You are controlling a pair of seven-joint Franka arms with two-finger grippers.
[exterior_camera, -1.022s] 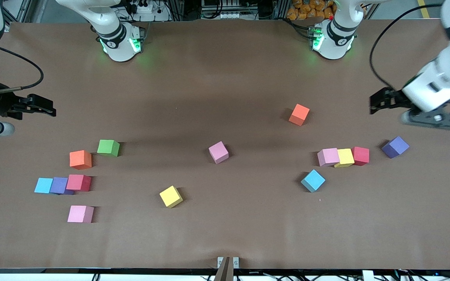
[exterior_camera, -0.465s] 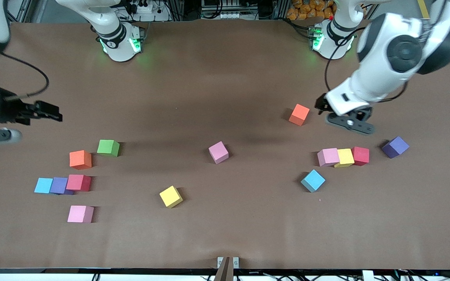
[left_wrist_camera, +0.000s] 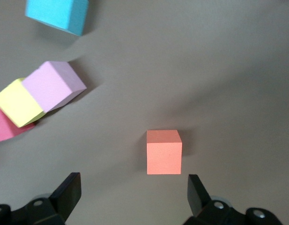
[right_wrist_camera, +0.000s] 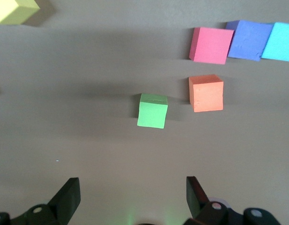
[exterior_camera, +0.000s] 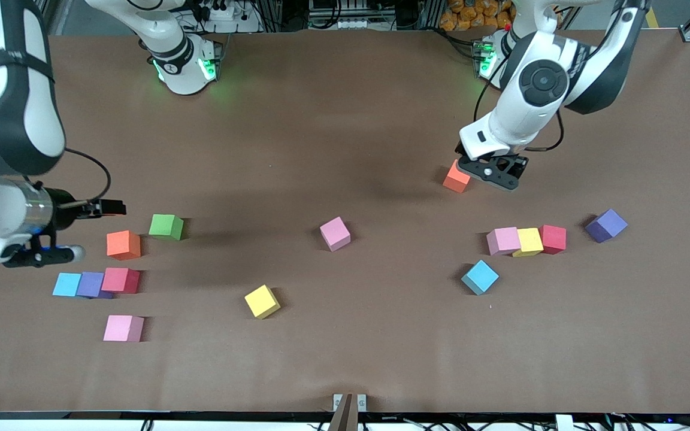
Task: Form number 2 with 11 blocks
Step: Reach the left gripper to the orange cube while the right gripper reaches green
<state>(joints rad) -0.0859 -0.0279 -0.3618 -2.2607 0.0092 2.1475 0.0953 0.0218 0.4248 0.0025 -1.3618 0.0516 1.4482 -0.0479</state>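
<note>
The blocks lie scattered and no number 2 is in view. My left gripper [exterior_camera: 463, 160] hangs open high above an orange block [exterior_camera: 456, 179], which sits just ahead of its jaws [left_wrist_camera: 163, 152]. Nearer the camera stand a pink [exterior_camera: 504, 240], yellow [exterior_camera: 528, 242] and red [exterior_camera: 553, 239] row, a blue block [exterior_camera: 480, 276] and a purple one [exterior_camera: 606, 225]. My right gripper [exterior_camera: 108, 208] is open and empty beside a green block [exterior_camera: 166, 226] and another orange one [exterior_camera: 123, 245]. Both blocks appear in the right wrist view, green [right_wrist_camera: 152, 110] and orange [right_wrist_camera: 206, 93].
A blue [exterior_camera: 67, 284], purple [exterior_camera: 90, 285] and red [exterior_camera: 121, 279] row and a pink block [exterior_camera: 123, 328] lie toward the right arm's end. A pink block [exterior_camera: 335, 233] and a yellow one [exterior_camera: 262, 301] sit mid-table.
The left arm swung in from its end of the table to over the orange block. The right gripper moved in toward the green and orange blocks. No block has moved.
</note>
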